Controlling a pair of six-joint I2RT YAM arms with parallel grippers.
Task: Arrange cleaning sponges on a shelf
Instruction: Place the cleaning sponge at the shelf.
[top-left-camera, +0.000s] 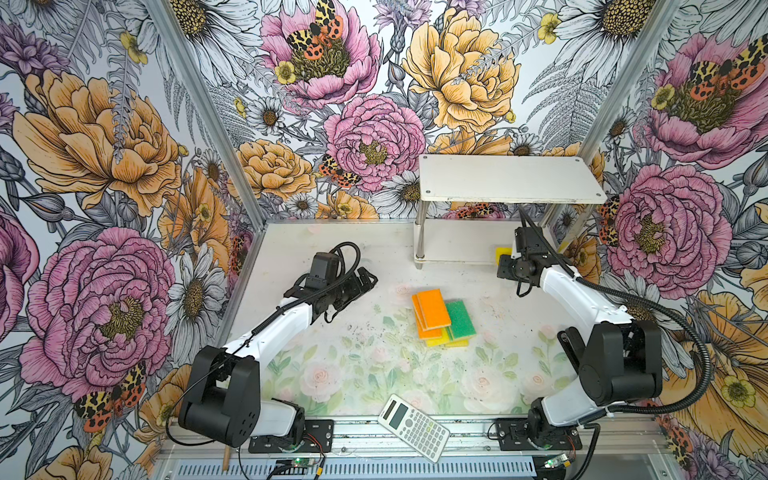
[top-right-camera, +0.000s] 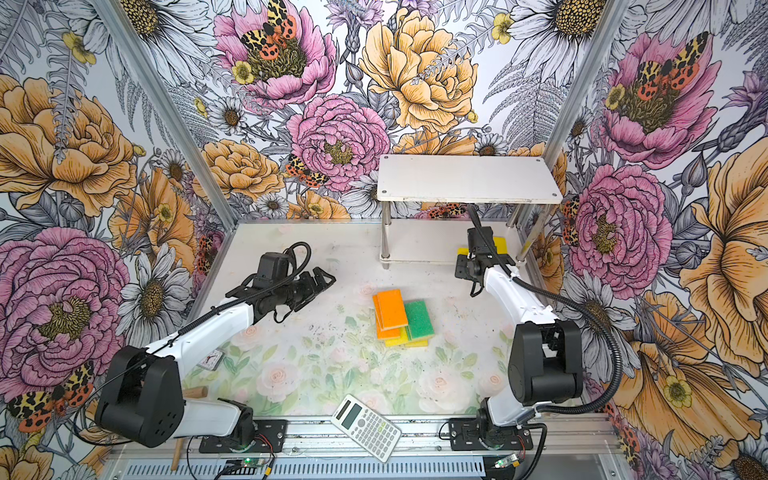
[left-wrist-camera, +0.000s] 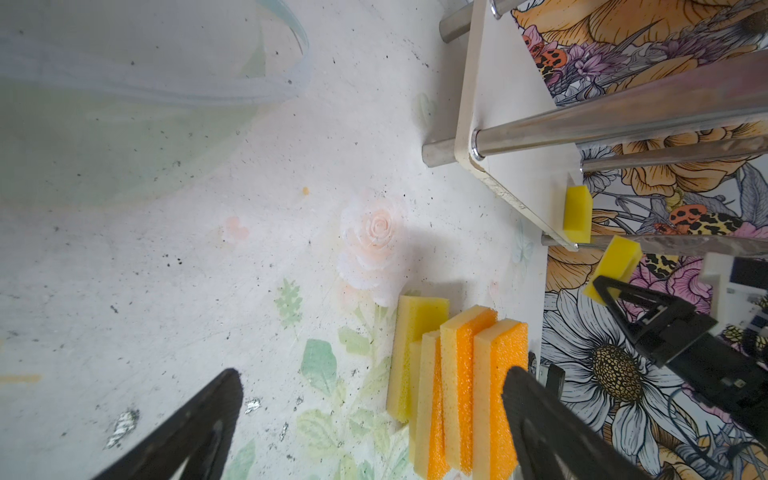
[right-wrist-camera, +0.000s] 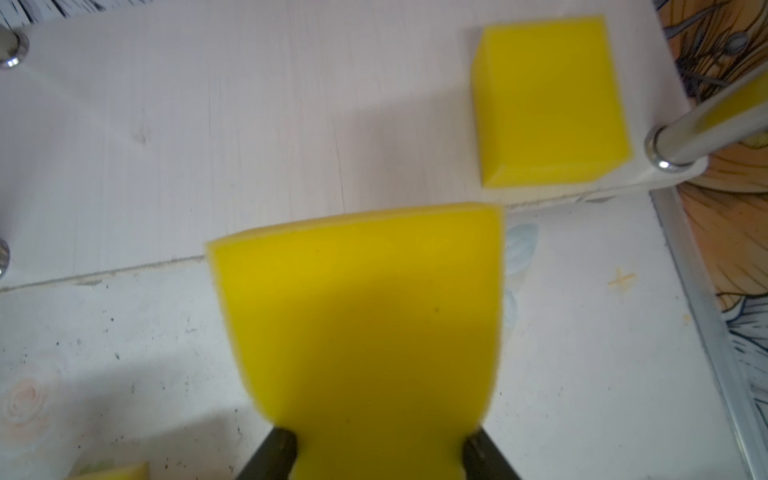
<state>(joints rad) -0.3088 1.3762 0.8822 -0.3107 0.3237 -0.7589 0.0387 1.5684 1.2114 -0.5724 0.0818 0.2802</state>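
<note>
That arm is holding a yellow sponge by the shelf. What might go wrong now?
The right gripper pinches the held sponge by one end; it may sag and catch the lower board at its front edge.
Pushed in, it may nudge the placed sponge, which sits near the board's corner by a post.
The right arm reaches under the top board and may bump it.

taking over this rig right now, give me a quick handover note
Right tool shut on the held yellow sponge, at the front edge of the shelf's lower board.
Left tool open, holding nothing, near the sponge pile on the table.
Done: one placed yellow sponge on that board, by a corner post.
Left: set down the held one, then shelve the pile.
</note>
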